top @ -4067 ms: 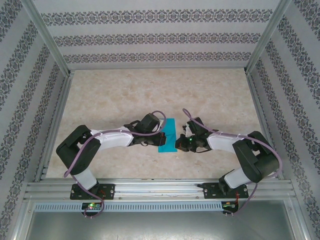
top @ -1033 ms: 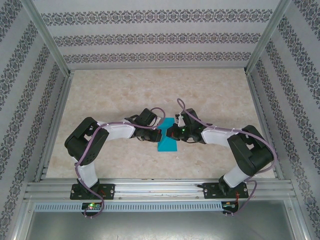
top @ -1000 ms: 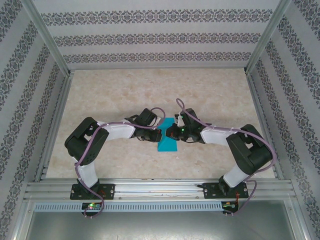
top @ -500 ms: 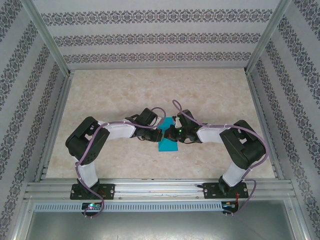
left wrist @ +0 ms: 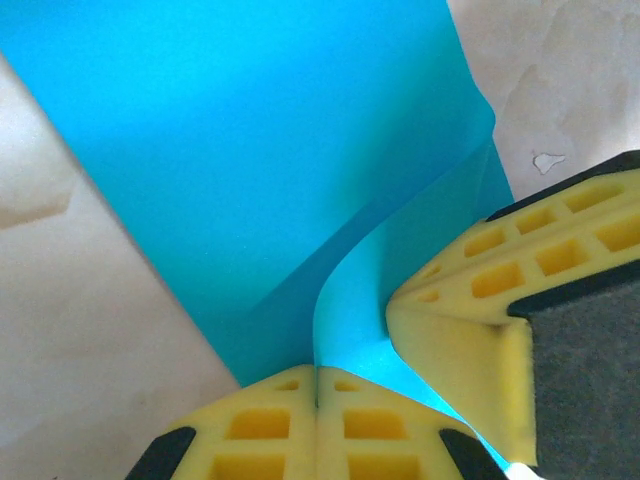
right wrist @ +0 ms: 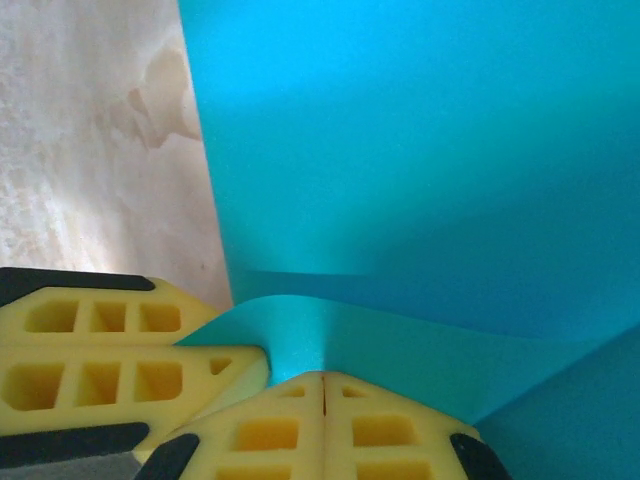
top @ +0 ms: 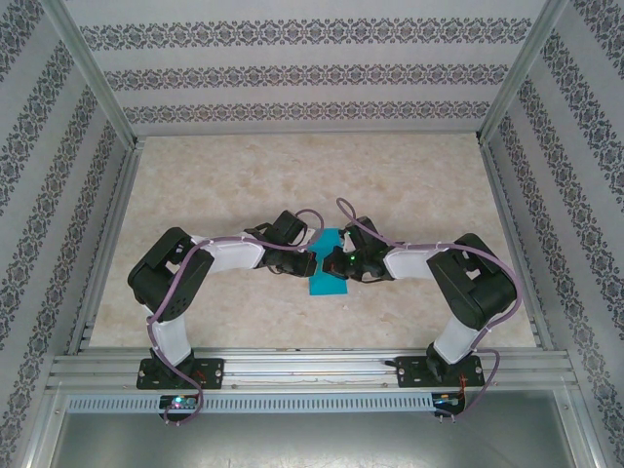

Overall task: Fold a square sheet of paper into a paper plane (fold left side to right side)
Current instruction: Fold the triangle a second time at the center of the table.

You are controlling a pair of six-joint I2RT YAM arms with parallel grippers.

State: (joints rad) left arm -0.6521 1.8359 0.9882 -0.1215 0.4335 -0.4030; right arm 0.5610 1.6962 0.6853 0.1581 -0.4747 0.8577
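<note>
Near the middle of the table (top: 224, 185), the overhead camera shows the two arms reaching in from left and right, so that the left gripper (top: 308, 261) and the right gripper (top: 330, 261) meet over the paper (top: 327, 285). Blue strips of it stick out on the near and far sides of them. How the fingers stand cannot be made out from above, but the wrist cameras show it. On the left wrist, the yellow fingers (left wrist: 250, 430) are pressed together, with a raised curl of the paper (left wrist: 250, 150) running into the seam between them. A finger of the other gripper (left wrist: 460, 330) sits just to the right, on the blue. On the right wrist, that gripper's fingers (right wrist: 380, 430) are likewise closed on a lifted hump of the sheet, the left gripper's fingers (right wrist: 110, 360) touching them from the left. Four seconds ago the grippers stood apart at the sheet's two edges with more blue bare between them. The right arm has since swung left to close that gap.
</note>
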